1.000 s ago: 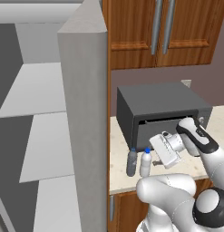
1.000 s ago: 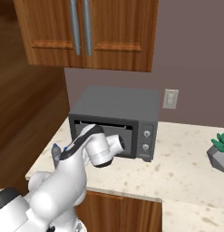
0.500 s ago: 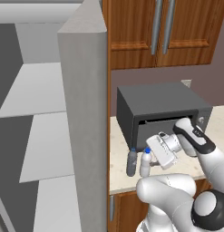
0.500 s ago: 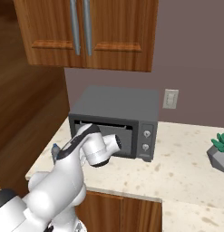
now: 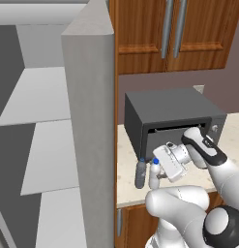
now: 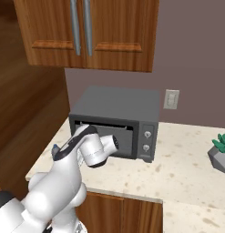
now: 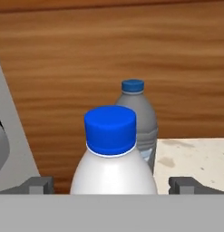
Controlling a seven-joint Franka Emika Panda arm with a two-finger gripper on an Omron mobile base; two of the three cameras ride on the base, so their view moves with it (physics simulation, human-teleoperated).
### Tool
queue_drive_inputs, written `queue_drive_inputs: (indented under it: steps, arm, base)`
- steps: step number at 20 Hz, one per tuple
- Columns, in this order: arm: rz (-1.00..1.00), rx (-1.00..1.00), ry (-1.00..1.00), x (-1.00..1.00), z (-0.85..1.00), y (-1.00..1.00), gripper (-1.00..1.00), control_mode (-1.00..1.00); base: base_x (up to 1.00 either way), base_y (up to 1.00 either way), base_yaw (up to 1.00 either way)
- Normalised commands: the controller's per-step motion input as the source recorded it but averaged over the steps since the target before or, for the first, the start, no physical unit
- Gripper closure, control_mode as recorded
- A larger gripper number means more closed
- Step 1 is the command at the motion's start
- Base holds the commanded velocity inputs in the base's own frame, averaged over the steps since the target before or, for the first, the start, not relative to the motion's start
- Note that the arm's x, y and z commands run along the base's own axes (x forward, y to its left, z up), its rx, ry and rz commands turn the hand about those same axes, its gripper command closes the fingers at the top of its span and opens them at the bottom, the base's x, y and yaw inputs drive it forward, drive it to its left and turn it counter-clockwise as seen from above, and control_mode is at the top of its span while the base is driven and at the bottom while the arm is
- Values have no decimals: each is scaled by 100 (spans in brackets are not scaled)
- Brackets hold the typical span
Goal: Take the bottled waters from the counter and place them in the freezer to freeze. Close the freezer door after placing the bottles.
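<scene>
**Lining up on the first bottle, nothing in the freezer yet**

So from where I'm standing the arm is at the grab stage. The gripper (image 7: 111, 185) is right up on the whitish bottle (image 7: 112, 154), fingers spread wide with one tip on each side of it and not squeezing anything yet. The smoky grey bottle (image 7: 139, 120) stands just behind it in the hand camera; from the left base camera the two sit side by side near the counter (image 5: 126, 181) edge, right next to the freezer (image 5: 48, 160) wall. Both are upright.

My guess for the next move: ease in a bit so the fingers (image 7: 37, 185) sit around the body below the cap, then close. It should watch the grey one, since it's close enough to get knocked.

Containers: the freezer stands open and its pale shelves (image 5: 41, 92) look bare. The microwave (image 6: 118, 120) behind the arm is just in the background; can't tell what's inside.
</scene>
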Motion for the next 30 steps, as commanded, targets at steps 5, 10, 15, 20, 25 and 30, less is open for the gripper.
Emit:
queue_drive_inputs:
  steps: [5,10,15,20,25,30]
  arm:
    - [0,0,0,0,0,11,100,-100]
    - [0,0,0,-6,0,0,100,-100]
    - [-6,4,0,-5,13,-26,100,-100]
    - [-12,16,-1,-17,73,-52,100,-100]
    - [-10,5,-8,-77,100,-5,100,-100]
    - [-8,0,-4,-91,100,0,100,-100]
  base:
    - [0,0,0]
    - [0,0,0]
    - [0,0,0]
    - [0,0,0]
    - [0,0,0]
    - [0,0,0]
